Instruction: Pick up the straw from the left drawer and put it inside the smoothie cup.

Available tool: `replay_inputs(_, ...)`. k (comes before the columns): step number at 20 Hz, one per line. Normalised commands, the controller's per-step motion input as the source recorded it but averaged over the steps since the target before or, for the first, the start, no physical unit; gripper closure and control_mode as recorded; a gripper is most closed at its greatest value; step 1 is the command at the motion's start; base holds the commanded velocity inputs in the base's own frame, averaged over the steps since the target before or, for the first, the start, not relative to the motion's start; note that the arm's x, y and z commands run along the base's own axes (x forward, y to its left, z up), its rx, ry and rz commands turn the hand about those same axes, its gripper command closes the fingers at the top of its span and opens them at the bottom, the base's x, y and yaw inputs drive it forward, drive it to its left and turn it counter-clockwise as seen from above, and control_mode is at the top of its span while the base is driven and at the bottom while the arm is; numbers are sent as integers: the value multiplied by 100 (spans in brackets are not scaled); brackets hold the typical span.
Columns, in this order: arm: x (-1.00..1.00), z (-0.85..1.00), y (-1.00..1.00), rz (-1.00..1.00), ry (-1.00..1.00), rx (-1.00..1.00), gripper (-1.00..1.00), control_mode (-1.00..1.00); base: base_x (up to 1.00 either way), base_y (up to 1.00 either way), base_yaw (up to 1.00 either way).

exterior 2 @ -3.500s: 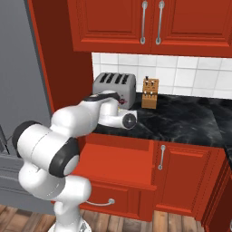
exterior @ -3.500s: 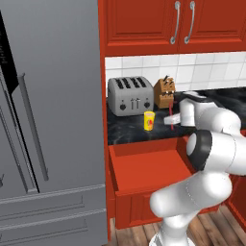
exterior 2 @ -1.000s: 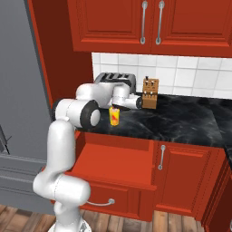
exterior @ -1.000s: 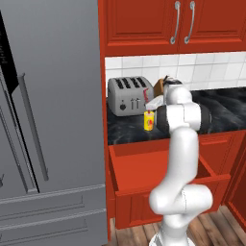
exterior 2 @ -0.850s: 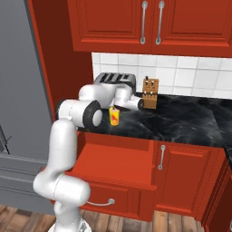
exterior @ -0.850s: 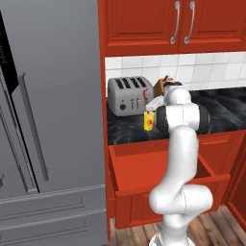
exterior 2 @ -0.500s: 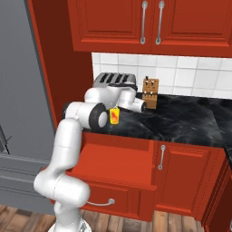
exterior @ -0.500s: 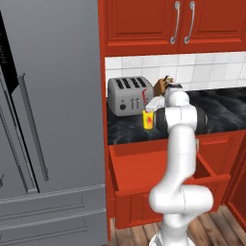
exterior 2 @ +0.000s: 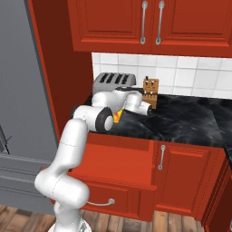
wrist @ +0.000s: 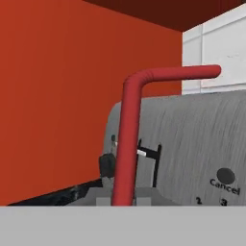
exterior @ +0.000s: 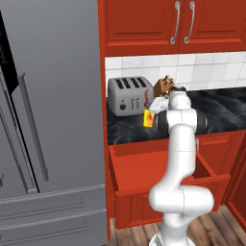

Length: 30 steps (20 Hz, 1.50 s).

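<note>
The straw, a thin red stick with a bent end [wrist: 126, 144], rises from the bottom of the hand view, evidently clamped in the pincer, its long axis across the pincer's own and its bent tip pointing to the right. The small yellow smoothie cup [exterior: 149, 117] stands on the black tabletop [exterior: 221, 108], beside the toaster; from the base views the pincer seems close by, so the cup probably lies below it.

The black marble counter [exterior: 218, 108] carries a grey toaster [exterior: 128, 94], the smoothie cup [exterior: 149, 117] (yellow) and a knife block [exterior 2: 150, 91].
</note>
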Motion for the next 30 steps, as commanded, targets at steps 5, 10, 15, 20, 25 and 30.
replay_inputs(5, -45, -7, -2, 2, -9, 0, 100, -100, 0, 0, 0)
replay_inputs(10, -49, -1, 9, 3, -14, -1, 100, -100, 0, 0, 0)
replay_inputs(15, -32, 0, 36, 4, -15, -2, 100, -100, 0, 0, 0)
replay_inputs(20, -2, 0, 49, 3, -12, -2, 100, -100, 0, 0, 0)
replay_inputs(25, -9, 0, 16, 2, -8, 0, 100, -100, 0, 0, 0)
replay_inputs(30, -12, 0, -5, 1, -3, 0, 100, -100, 0, 0, 0)
